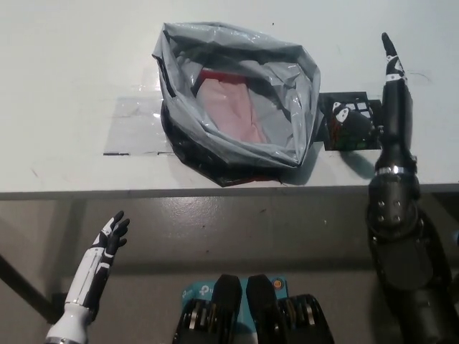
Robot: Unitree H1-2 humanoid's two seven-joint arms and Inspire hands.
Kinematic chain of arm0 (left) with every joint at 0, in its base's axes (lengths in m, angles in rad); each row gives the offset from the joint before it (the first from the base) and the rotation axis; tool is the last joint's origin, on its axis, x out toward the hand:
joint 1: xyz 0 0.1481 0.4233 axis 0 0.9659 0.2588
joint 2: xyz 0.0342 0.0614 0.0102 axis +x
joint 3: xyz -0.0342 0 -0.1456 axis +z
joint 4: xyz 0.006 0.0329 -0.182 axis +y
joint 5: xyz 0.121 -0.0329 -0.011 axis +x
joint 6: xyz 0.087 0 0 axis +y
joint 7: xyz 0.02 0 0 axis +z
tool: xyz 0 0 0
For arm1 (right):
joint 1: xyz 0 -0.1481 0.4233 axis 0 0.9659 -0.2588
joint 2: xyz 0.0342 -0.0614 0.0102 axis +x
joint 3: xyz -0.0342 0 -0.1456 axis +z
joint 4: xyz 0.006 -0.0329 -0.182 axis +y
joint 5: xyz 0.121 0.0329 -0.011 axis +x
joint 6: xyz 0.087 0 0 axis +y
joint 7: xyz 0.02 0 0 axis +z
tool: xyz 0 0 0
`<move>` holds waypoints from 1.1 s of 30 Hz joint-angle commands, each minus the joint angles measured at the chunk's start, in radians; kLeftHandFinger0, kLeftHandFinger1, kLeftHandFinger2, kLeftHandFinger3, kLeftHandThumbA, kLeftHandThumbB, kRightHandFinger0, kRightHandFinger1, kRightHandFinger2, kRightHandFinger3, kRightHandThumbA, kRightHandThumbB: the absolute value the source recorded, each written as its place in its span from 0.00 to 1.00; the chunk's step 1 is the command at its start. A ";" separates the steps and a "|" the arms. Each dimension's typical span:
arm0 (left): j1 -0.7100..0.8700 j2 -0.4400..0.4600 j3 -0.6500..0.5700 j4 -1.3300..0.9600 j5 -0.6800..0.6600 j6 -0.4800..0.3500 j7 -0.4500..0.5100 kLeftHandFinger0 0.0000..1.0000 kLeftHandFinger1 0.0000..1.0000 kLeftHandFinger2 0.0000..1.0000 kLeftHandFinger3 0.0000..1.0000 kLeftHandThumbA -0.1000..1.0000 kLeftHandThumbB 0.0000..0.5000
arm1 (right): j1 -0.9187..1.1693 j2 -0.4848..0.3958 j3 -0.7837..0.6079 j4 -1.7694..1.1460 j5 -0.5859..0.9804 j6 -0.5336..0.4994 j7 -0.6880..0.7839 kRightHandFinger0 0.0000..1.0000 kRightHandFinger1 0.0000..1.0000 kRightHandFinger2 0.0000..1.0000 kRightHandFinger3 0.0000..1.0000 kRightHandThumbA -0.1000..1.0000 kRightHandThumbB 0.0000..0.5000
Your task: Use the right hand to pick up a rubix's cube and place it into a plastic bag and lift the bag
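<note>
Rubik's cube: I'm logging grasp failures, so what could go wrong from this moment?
The right hand is over the Rubik's cube with fingers spread, nothing held; a loose close could knock it off its dark patch. The plastic bag sits right beside it, so its rim may snag or collapse.
</note>
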 commanded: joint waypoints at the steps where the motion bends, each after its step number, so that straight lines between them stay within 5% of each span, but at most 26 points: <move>1: -0.005 0.005 -0.001 -0.031 0.003 -0.040 -0.008 1.00 1.00 1.00 1.00 1.00 1.00 | -0.102 -0.021 -0.003 0.115 0.026 -0.012 -0.090 1.00 1.00 1.00 1.00 0.84 0.81; 13: -0.015 0.009 0.004 -0.033 -0.001 -0.040 -0.011 1.00 1.00 1.00 1.00 1.00 1.00 | -0.168 -0.065 0.020 0.335 0.046 -0.048 -0.181 1.00 1.00 1.00 1.00 0.85 0.87; 23: -0.025 0.010 0.005 -0.029 -0.007 -0.040 -0.015 1.00 1.00 1.00 1.00 1.00 1.00 | -0.155 -0.059 0.040 0.342 0.082 -0.061 -0.178 1.00 1.00 1.00 1.00 0.82 0.82; 33: -0.029 0.009 0.007 -0.020 -0.015 -0.049 -0.021 1.00 1.00 1.00 1.00 1.00 1.00 | -0.143 -0.045 0.054 0.213 0.097 -0.031 -0.158 1.00 1.00 1.00 1.00 0.95 0.84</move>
